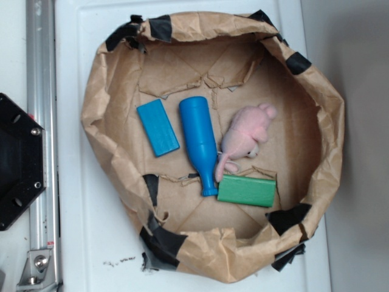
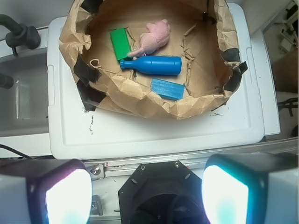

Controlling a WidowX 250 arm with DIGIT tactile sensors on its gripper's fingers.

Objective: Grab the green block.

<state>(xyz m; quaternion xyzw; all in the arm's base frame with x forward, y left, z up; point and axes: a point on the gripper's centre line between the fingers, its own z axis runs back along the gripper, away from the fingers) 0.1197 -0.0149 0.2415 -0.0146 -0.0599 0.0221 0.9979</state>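
Observation:
The green block (image 1: 247, 190) lies flat on the floor of a brown paper basin (image 1: 97, 121), near its lower right side, just beside the neck of a blue bottle (image 1: 200, 143). In the wrist view the green block (image 2: 120, 43) shows at the far left inside the basin (image 2: 135, 100). My gripper (image 2: 146, 195) is open, its two pads wide apart at the bottom of the wrist view, over the black robot base and far back from the basin. Nothing is between the pads. The gripper does not show in the exterior view.
A blue-teal block (image 1: 157, 127) lies left of the bottle. A pink plush toy (image 1: 244, 139) rests against the bottle, right above the green block. The basin stands on a white lid (image 1: 85, 243). The black base (image 1: 18, 161) and a metal rail (image 1: 41, 91) are at left.

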